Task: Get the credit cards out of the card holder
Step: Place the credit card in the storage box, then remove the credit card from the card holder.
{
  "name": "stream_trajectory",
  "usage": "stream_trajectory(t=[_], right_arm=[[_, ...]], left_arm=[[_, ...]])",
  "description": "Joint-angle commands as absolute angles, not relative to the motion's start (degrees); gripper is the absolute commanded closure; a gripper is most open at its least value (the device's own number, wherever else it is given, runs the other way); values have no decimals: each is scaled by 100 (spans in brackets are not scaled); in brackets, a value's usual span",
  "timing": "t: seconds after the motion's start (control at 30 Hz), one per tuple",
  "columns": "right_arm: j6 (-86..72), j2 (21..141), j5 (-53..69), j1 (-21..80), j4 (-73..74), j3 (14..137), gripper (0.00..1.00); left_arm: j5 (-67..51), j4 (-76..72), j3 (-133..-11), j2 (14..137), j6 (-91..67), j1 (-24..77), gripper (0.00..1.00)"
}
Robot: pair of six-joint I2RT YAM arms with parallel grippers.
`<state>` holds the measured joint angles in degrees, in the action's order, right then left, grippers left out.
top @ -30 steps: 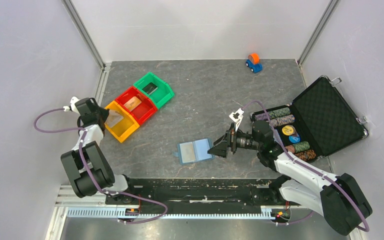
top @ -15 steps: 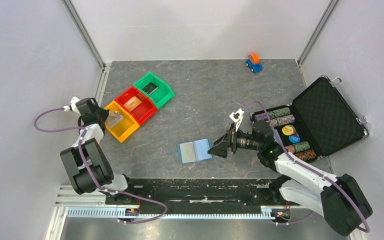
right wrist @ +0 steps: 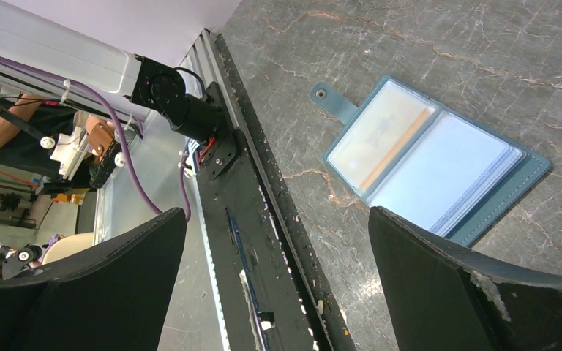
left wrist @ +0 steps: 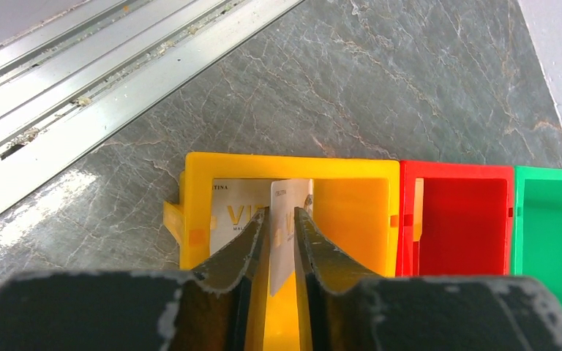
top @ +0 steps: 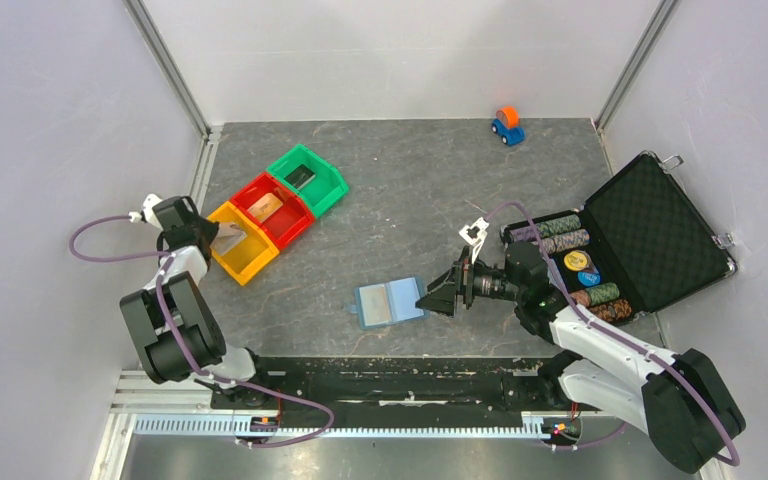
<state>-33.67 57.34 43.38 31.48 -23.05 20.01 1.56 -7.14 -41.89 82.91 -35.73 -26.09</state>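
The slate-blue card holder (top: 390,303) lies open on the table near the front. In the right wrist view the card holder (right wrist: 424,164) shows a pale card (right wrist: 380,135) in its left pocket and whitish cards (right wrist: 454,175) in its right. My right gripper (top: 430,297) is open and empty just right of it; it also shows in its own wrist view (right wrist: 276,219). My left gripper (left wrist: 281,213) is just opening around a whitish credit card (left wrist: 293,194), on edge over the yellow bin (left wrist: 293,164). Another whitish card (left wrist: 230,212) lies in that bin.
A red bin (top: 272,208) holding a tan card and a green bin (top: 308,178) holding a dark card stand beside the yellow bin (top: 243,262). An open black case (top: 650,235) with poker chips is at the right. A toy car (top: 506,125) stands at the back.
The left gripper with its card has shifted very slightly at the yellow bin. The right arm and the card holder have not moved.
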Motion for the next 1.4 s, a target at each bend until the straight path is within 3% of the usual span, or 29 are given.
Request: stream_trajectory(t=[0.0, 0.37, 0.57, 0.8, 1.17, 1.37], right_arm=[[-3366, 5658, 4271, 3138, -2487, 2019, 2], [-3300, 5676, 4239, 3138, -2339, 2080, 2], [-3302, 5747, 4152, 3138, -2246, 2106, 2], [-3272, 5803, 3508, 3139, -1793, 2160, 2], [-3028, 6145, 2880, 3149, -988, 2465, 1], [-3060, 6392, 2511, 3240, -744, 2667, 12]], left_arm=[[344, -691, -4521, 8324, -3315, -2637, 74], [365, -36, -5000, 8110, -3359, -2632, 56], [447, 1115, -5643, 8041, -3568, -2632, 50], [-872, 1986, -6027, 7837, -3523, -2421, 45], [-1473, 2720, -5345, 6239, -3167, -621, 43], [-1638, 2813, -4483, 5618, -3469, 696, 44]])
